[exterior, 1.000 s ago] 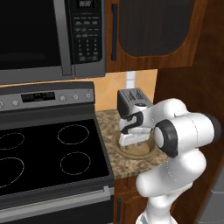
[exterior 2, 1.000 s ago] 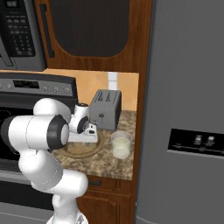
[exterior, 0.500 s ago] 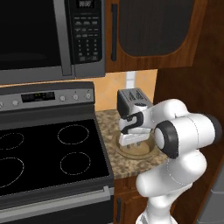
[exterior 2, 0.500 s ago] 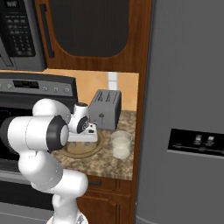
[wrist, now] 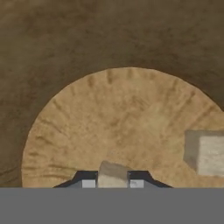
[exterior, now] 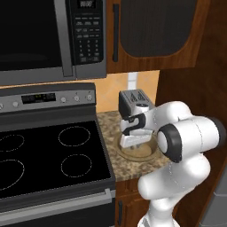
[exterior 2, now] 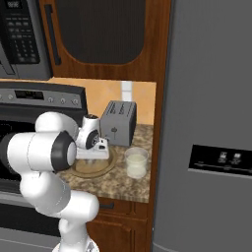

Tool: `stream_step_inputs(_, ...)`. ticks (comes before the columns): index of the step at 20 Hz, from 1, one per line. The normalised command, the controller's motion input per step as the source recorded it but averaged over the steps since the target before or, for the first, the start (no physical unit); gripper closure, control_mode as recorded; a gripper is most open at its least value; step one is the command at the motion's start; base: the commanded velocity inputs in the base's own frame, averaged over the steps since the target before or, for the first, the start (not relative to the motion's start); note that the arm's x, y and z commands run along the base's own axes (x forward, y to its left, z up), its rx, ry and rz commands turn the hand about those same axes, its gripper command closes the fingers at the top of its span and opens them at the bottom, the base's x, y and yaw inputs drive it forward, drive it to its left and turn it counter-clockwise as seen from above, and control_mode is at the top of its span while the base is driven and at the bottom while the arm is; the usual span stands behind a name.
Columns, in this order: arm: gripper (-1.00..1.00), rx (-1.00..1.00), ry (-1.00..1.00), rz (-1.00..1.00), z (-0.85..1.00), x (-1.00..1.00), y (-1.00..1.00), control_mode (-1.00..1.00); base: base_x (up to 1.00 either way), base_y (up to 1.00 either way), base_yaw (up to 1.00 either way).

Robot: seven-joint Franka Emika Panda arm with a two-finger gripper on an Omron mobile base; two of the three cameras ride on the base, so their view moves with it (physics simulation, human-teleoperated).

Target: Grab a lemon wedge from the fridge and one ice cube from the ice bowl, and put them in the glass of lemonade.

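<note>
Left base view: the tool (exterior: 133, 142) is seen lowered into the ice bowl (exterior: 153, 151) on the granite desk (exterior: 107, 120), in front of the toaster (exterior: 134, 102) and beside the stove (exterior: 53, 150); its fingertips show below the hand.
Right base view: the ice bowl (exterior 2: 105, 169) is shown under the tool (exterior 2: 91, 155); the glass of lemonade (exterior 2: 136, 163) stands just beside the bowl, next to the fridge (exterior 2: 211, 123), whose doors are closed.
Hand view: the jaws are drawn narrow on an ice cube (wrist: 112, 174) between the fingertips (wrist: 89, 178); a second cube (wrist: 206, 152) lies apart on the bowl floor (wrist: 122, 118).
Progress: the cube is judged gripped but not lifted; carrying it to the glass and fetching the lemon wedge are judged left.
</note>
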Motion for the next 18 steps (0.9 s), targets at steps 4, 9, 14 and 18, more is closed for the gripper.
stream_step_inputs(4,1.00,0.00,-0.10,-0.03,0.88,-0.90,-0.10,-1.00,0.00,0.00,0.00)
stream_step_inputs(9,1.00,0.00,-0.02,-0.11,1.00,-0.73,-0.37,-1.00,0.00,0.00,0.00)
stream_step_inputs(14,1.00,-0.05,-0.01,-0.18,0.94,-0.44,-0.55,-1.00,0.00,0.00,0.00)
stream_step_inputs(18,1.00,-0.09,0.00,-0.24,0.85,-0.19,-0.55,-1.00,0.00,0.00,0.00)
